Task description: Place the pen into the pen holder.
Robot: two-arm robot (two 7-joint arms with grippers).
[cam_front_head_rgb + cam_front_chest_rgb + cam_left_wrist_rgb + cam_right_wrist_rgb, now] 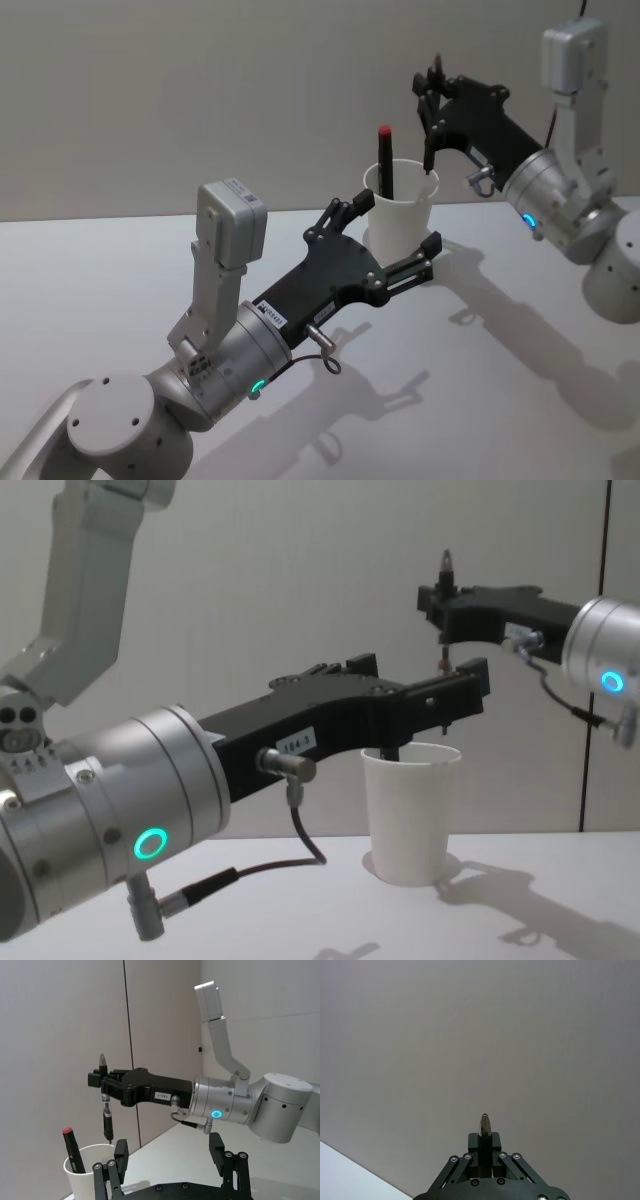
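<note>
The pen holder (405, 200), a white paper cup (82, 1172), stands upright on the table (410, 820). A red-capped pen (385, 160) leans inside it (72, 1150). My right gripper (432, 105) is shut on a dark pen (107, 1122), holding it upright over the cup's far rim. The pen's lower end hangs at or just above the rim, and its metal tip (485, 1125) sticks up above the fingers (443, 605). My left gripper (398, 222) hovers open at the near side of the cup, holding nothing (168, 1145).
The white table (100, 260) stretches to the left and in front of the cup, bare apart from the arms' shadows. A plain grey wall (200, 90) rises close behind the cup. The left arm's black hand (340, 715) crosses in front of the cup's top.
</note>
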